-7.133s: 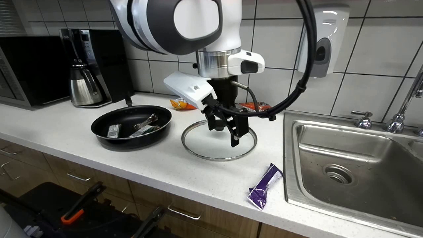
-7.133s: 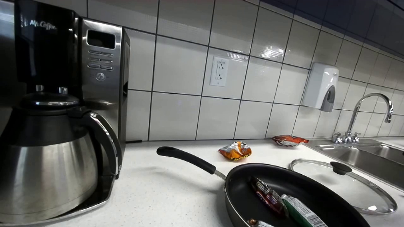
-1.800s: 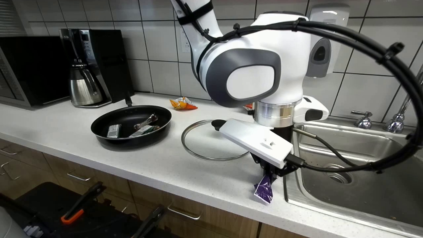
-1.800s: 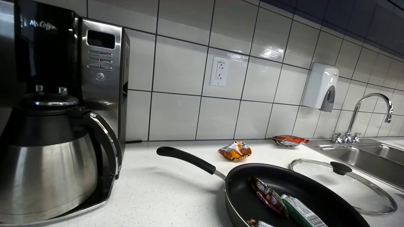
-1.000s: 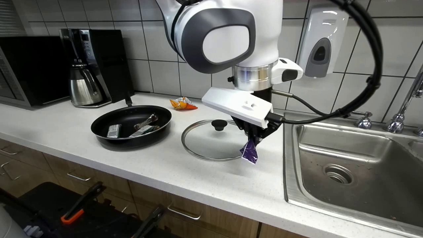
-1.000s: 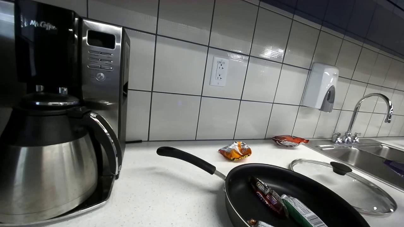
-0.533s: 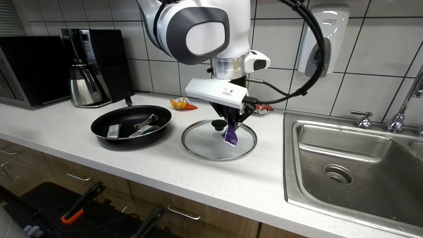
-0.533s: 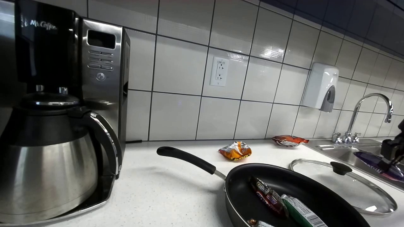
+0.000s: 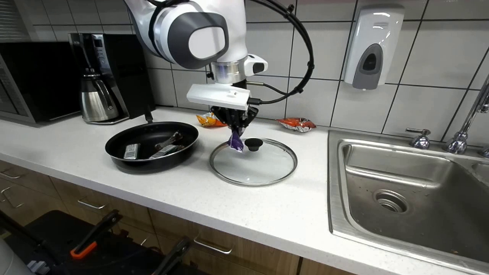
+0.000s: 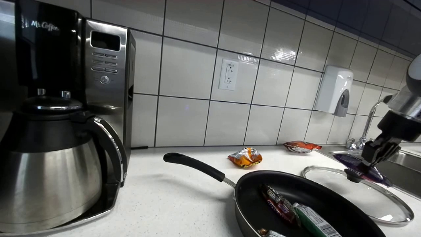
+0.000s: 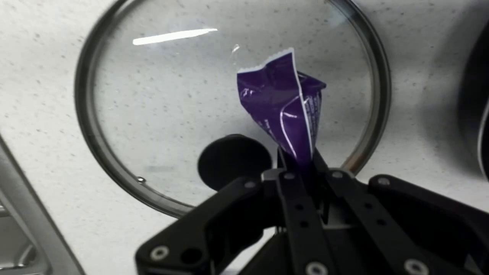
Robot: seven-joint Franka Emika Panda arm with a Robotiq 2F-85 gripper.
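My gripper [image 11: 300, 154] is shut on a purple snack packet [image 11: 275, 99], whose crimped end fans out past the fingertips. In both exterior views the gripper [image 9: 237, 131] carries the packet [image 10: 348, 163] above the glass lid [image 9: 252, 168]. The lid lies on the counter with its black knob [image 11: 233, 160] up, beside the fingers in the wrist view. Left of the lid is a black frying pan [image 9: 151, 163] holding a white-labelled piece [image 9: 131, 151], a dark red bar [image 10: 279, 205] and a green-and-white bar [image 10: 315, 220]. The packet's middle is hidden between the fingers.
An orange packet [image 10: 246, 158] and a red packet [image 9: 297, 124] lie near the tiled wall. The pan's handle [image 10: 194, 166] points toward the wall. A coffee maker [image 9: 114, 76] and microwave [image 9: 38, 76] stand at left, a steel sink [image 9: 420, 175] at right.
The purple packet lay on the counter by the sink; my gripper, open earlier, shut on it and lifted it. It has since carried it left over the lid toward the pan.
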